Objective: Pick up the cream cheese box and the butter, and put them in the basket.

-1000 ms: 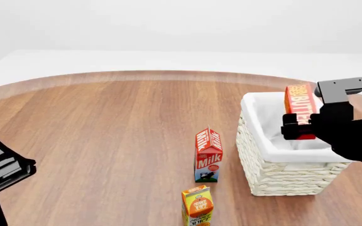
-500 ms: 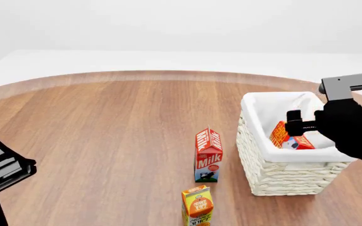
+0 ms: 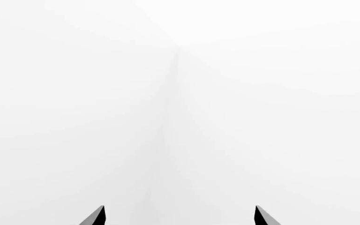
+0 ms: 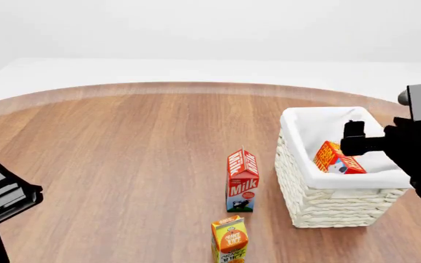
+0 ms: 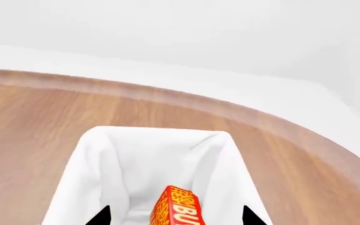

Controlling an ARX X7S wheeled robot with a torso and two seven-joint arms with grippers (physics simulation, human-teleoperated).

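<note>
The cream-white wicker basket stands at the table's right, its white lining in the lower middle of the right wrist view. Inside it the red-orange butter lies tilted against the lining, also seen end-on as a lettered box. A small white-blue sliver at the butter's lower end looks like the cream cheese box, mostly hidden. My right gripper hovers open over the basket's right side, its fingertips spread wide and clear of the butter. My left gripper sits open at the lower left, facing blank white.
A red-white milk carton stands just left of the basket. An orange juice carton is nearer the front edge below it. The round wooden table's far edge curves across the back.
The butter, held upright above the basket a second ago, has been let go and now lies inside. My right gripper has opened and drawn off to the right. The left arm is still.
</note>
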